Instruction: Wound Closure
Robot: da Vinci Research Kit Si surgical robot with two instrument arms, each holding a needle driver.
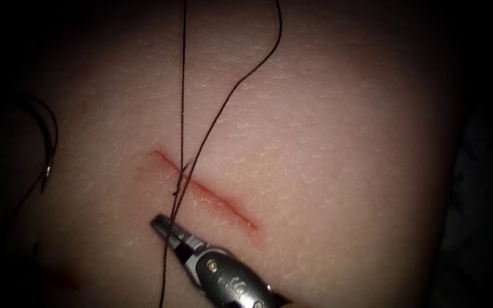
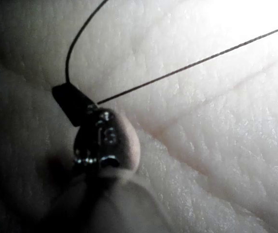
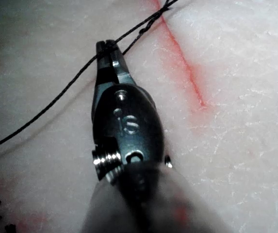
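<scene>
Right tool (image 1: pixel 164 227) sits just near of the cut (image 1: pixel 206 191), jaws pinched on the thread (image 1: pixel 185 80) at their tips; thread crosses them in the right wrist view (image 3: pixel 108 48). Left tool (image 2: pixel 73 102) also clamps the thread. Two strands rise from a small knot (image 1: pixel 179 181) on the cut toward the far edge. Needle (image 1: pixel 49 142) lies free on the tissue (image 1: pixel 343 142), far left, outside it. Judgement: tension both strands evenly, low along the cut, so the knot seats flat without tearing the edges.
</scene>
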